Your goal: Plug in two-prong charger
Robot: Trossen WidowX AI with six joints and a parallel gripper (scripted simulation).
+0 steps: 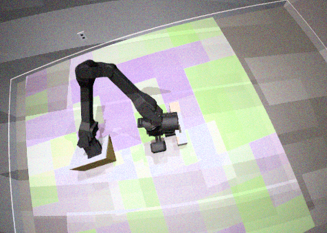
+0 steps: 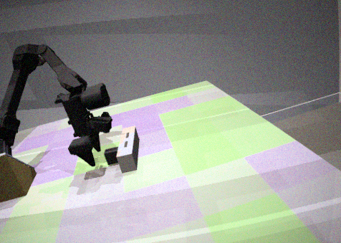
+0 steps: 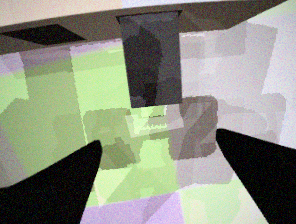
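Note:
The power strip [image 1: 181, 139] [image 2: 123, 153] [image 3: 75, 8] is a pale box with dark sides and two dark slots in its top in the exterior view. The charger [image 2: 111, 156] [image 3: 152, 60] appears as a dark grey block low against the strip's arm-facing side. I cannot make out its prongs, nor tell whether it touches the strip. My gripper [image 1: 165, 140] [image 2: 97, 158] [image 3: 158, 139] is open and empty, its fingers wide apart. It hangs just above the table, on the arm's side of the charger. In the top view the gripper hides the charger and part of the strip.
The arm's base stands on a wedge-like block [image 1: 110, 153] [image 2: 16, 178] with brown sides at the left. The table [image 1: 220, 80] [image 2: 200, 140] is patterned with green, violet and white patches. A dark patch [image 3: 44, 34] shows on the strip's side in the wrist view.

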